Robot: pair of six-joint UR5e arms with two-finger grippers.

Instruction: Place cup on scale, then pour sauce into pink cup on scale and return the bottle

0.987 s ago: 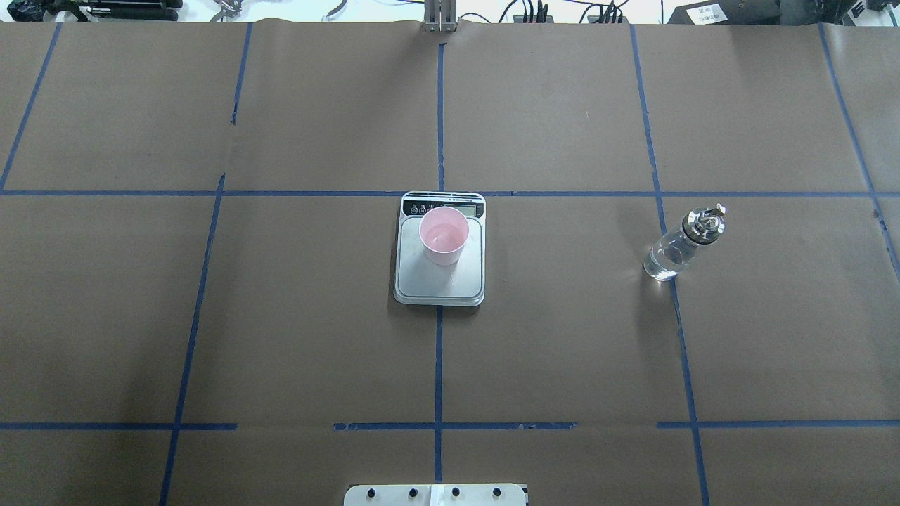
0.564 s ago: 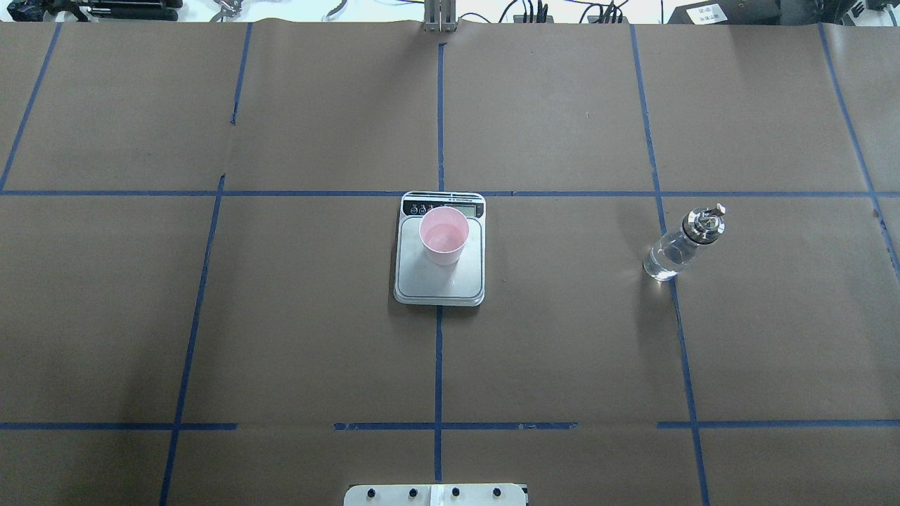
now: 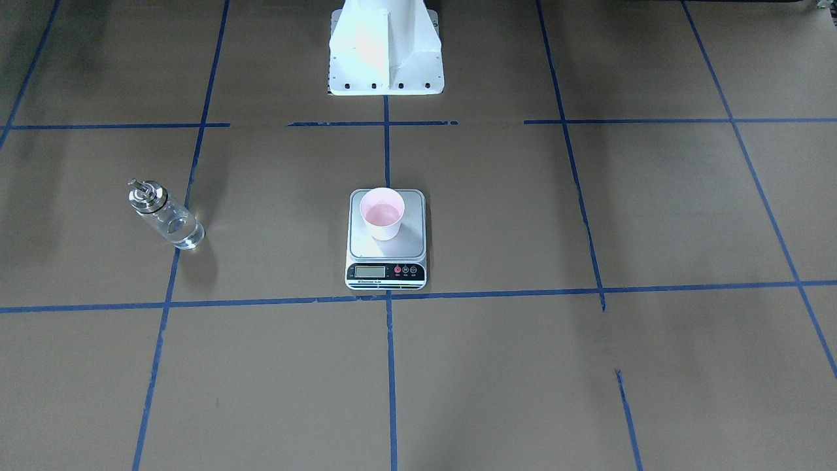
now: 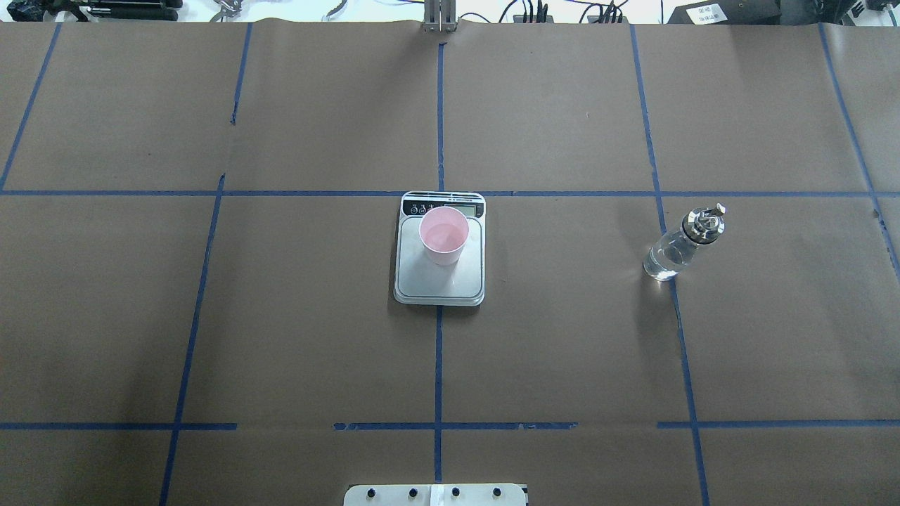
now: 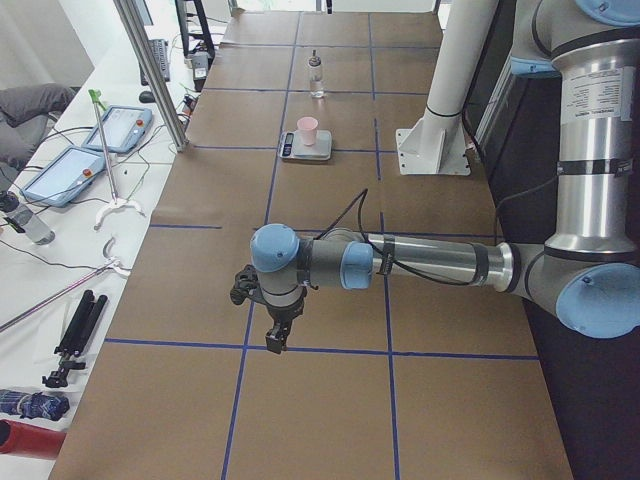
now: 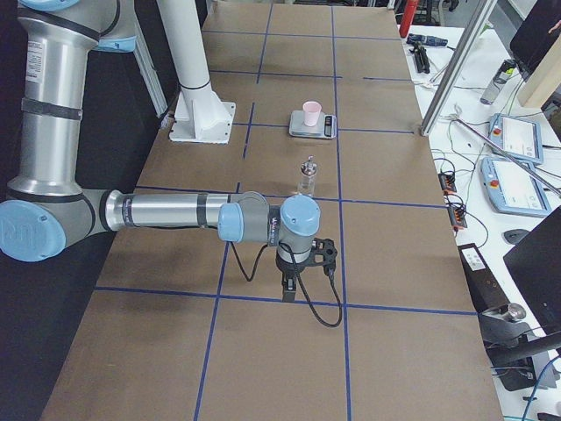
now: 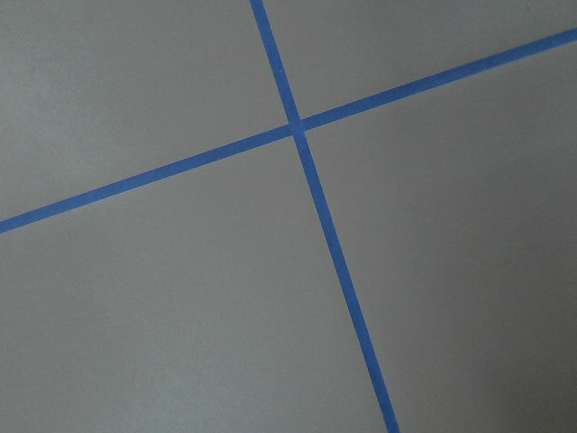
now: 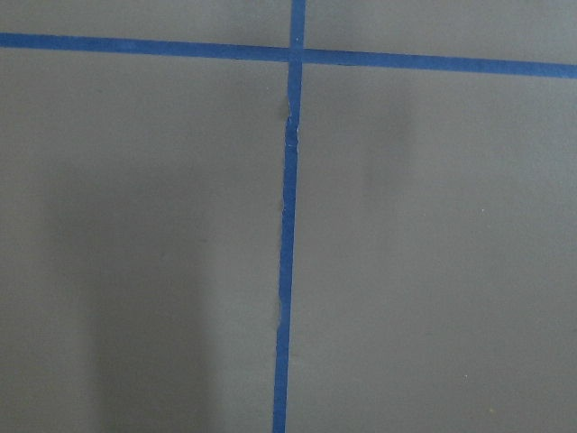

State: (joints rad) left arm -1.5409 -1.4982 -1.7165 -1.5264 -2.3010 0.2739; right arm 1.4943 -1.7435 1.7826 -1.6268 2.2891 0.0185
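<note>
Brown papered table, blue tape lines

Table covered in brown paper, gridded with blue tape lines. White side bench carries two tablet-like pendants, loose cables, a small tripod. Slanted aluminium post at table edge. Dark curtain along the opposite side. Even, diffuse lighting, soft shadows

The cup is pale pink, the scale silver-grey and black, the table brown, gridded blue.

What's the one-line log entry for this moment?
cup on scale | bottle upright, unheld | left gripper, right gripper far off, jaws unreadable
</note>
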